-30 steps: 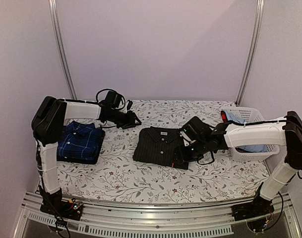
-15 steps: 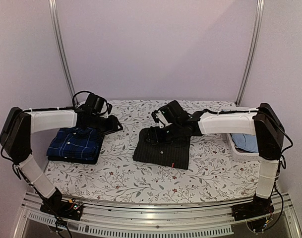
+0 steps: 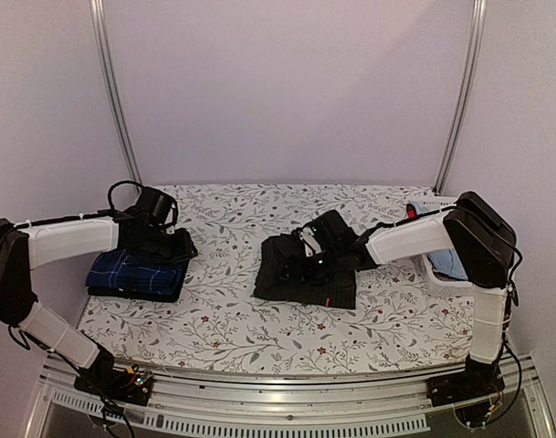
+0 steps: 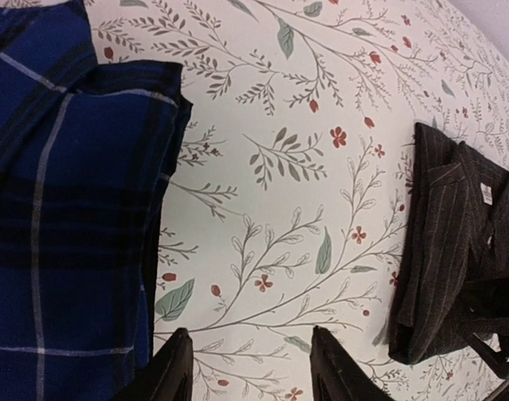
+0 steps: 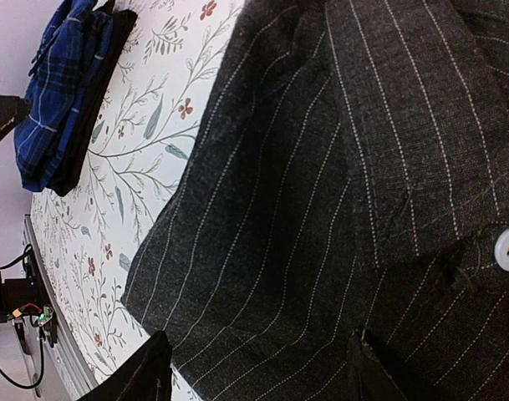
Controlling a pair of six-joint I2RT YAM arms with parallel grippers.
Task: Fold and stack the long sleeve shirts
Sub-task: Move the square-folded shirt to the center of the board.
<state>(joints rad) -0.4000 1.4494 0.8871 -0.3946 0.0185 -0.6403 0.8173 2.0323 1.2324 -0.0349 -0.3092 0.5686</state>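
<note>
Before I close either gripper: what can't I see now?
- Top view: the right gripper is hidden under its own wrist, so where it touches the black shirt is unclear; the right wrist view shows the fingertips only at its bottom edge.
- Top view: right arm hides most of the basket.
- Navy shirt: left gripper covers its far edge from above; left wrist view crops it.

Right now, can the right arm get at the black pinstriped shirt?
Probably yes. The right gripper is down on the black pinstriped shirt with its jaws open, and nothing else lies on the folded cloth. The navy checked shirt sits apart, near the left arm.
</note>
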